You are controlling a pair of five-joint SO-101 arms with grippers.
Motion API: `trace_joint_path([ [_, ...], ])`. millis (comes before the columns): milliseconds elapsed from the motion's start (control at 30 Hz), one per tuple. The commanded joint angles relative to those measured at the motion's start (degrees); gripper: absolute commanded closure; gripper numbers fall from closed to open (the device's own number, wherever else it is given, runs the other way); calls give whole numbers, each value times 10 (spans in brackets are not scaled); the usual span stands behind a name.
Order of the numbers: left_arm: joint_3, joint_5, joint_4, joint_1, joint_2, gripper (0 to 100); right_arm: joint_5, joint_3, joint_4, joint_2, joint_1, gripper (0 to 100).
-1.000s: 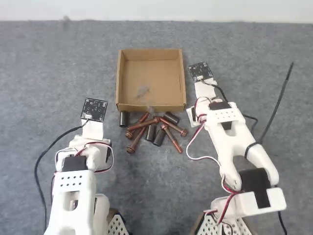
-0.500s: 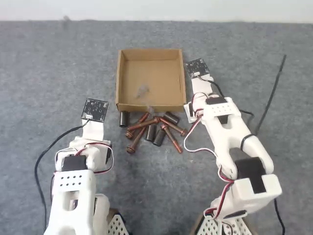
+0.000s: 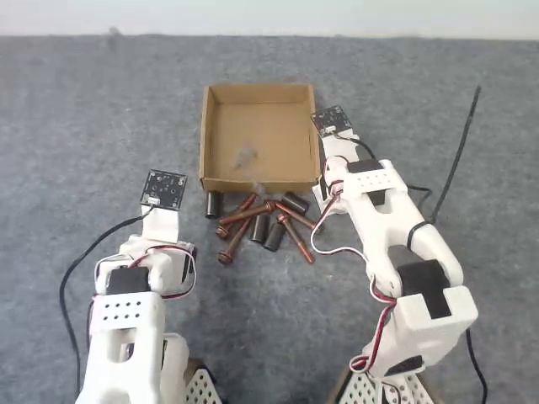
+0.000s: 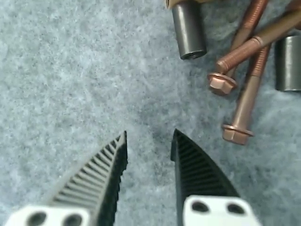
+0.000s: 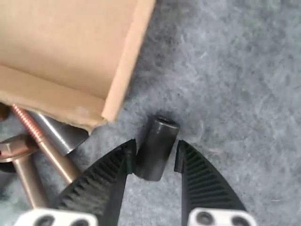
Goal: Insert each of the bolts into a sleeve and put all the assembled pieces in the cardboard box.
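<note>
Several copper bolts [image 3: 249, 212] and dark sleeves [image 3: 267, 231] lie in a loose pile on the carpet, just in front of the open cardboard box [image 3: 205, 135]. My right gripper [image 5: 155, 147] is open and low over the carpet, its fingers on either side of one lying sleeve [image 5: 157, 139] by the box's near right corner [image 5: 110, 101]. My left gripper [image 4: 148, 139] is open over bare carpet, short of a sleeve [image 4: 188, 28] and two bolt heads [image 4: 221, 84]. The left arm [image 3: 143, 269] stands at the pile's left, the right arm [image 3: 375, 194] beside the box.
The grey carpet [image 3: 101, 109] spreads wide around the box and pile. A black cable [image 3: 459, 160] trails on the right. Another sleeve [image 5: 59, 129] and a bolt [image 5: 47, 148] lie close beside my right gripper, against the box wall.
The right arm has shifted slightly left, closer to the box's right wall. The left arm, pile and box have not moved.
</note>
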State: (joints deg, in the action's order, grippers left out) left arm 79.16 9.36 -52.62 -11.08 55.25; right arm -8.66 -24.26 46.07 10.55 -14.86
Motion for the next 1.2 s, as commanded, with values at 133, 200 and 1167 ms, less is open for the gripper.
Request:
trace_joint_path([
  [133, -30, 4, -3, -3, -6, 852, -9, 30, -13, -4, -5, 876],
  [200, -30, 4, -4, -3, -6, 852, -24, 38, -7, 3, -6, 876],
  [1167, -91, -56, 22, 3, -141, 852, -4, 194, 130, 114, 33, 991],
])
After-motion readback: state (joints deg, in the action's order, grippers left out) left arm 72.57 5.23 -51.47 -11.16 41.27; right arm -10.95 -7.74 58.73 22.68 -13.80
